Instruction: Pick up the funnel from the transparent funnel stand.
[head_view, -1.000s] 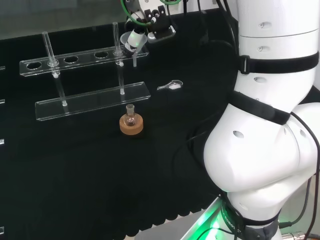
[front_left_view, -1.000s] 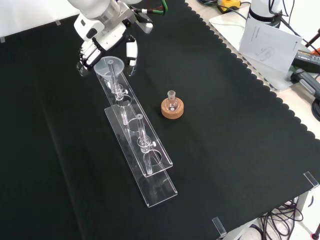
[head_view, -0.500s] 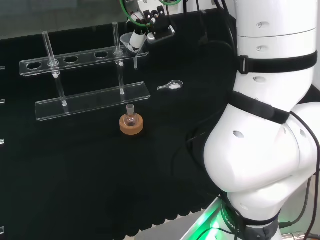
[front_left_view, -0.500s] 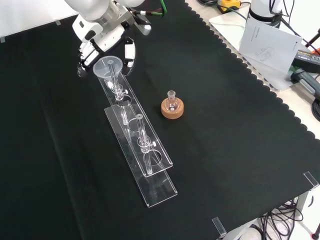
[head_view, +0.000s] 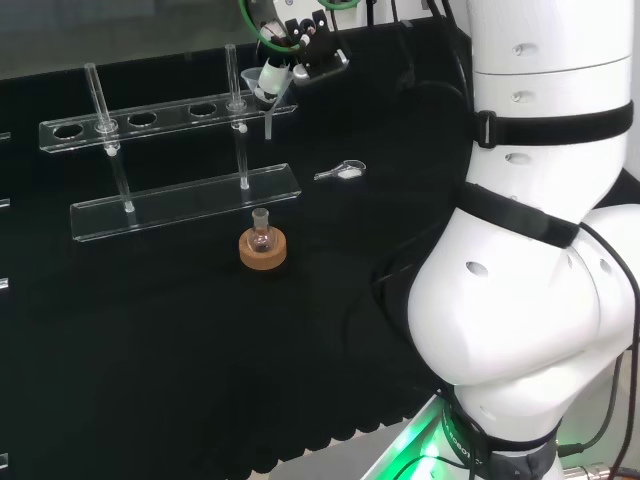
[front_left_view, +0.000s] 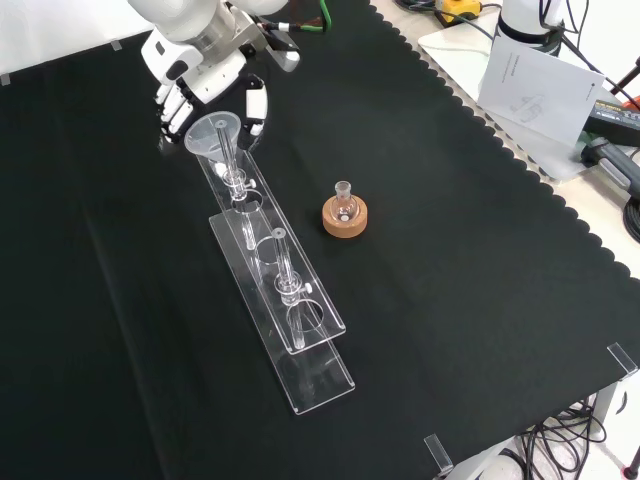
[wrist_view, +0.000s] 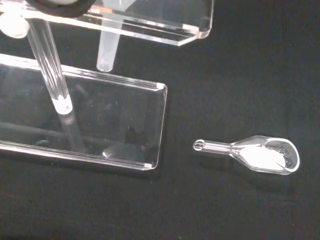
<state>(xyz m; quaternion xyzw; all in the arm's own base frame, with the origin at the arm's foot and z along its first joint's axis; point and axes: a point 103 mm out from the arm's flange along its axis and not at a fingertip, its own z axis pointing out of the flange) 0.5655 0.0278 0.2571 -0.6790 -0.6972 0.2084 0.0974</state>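
Observation:
The clear funnel (front_left_view: 212, 133) sits in the end hole of the transparent stand (front_left_view: 300, 330), at that stand's far end in the front view. Its stem (wrist_view: 107, 47) hangs through the upper shelf (wrist_view: 150, 25) and ends above the base plate (wrist_view: 110, 120). My hand (front_left_view: 205, 70) hovers just beyond the funnel, with fingers (front_left_view: 172, 108) on one side of the rim and the thumb (front_left_view: 256, 105) on the other, gaps showing at both sides. In the head view the hand (head_view: 292, 45) is above and right of the funnel (head_view: 262, 88).
A small round flask on a cork ring (front_left_view: 345, 214) stands right of the stand in the front view. A glass spoon holding white powder (wrist_view: 260, 155) lies on the cloth by the stand's end (head_view: 342, 172). Papers and cables (front_left_view: 535, 85) lie past the cloth's scalloped edge.
The hand has shifted a little to the left in the front view, and its fingers and thumb have drawn slightly closer together around the funnel. The funnel's rim has shifted slightly left.

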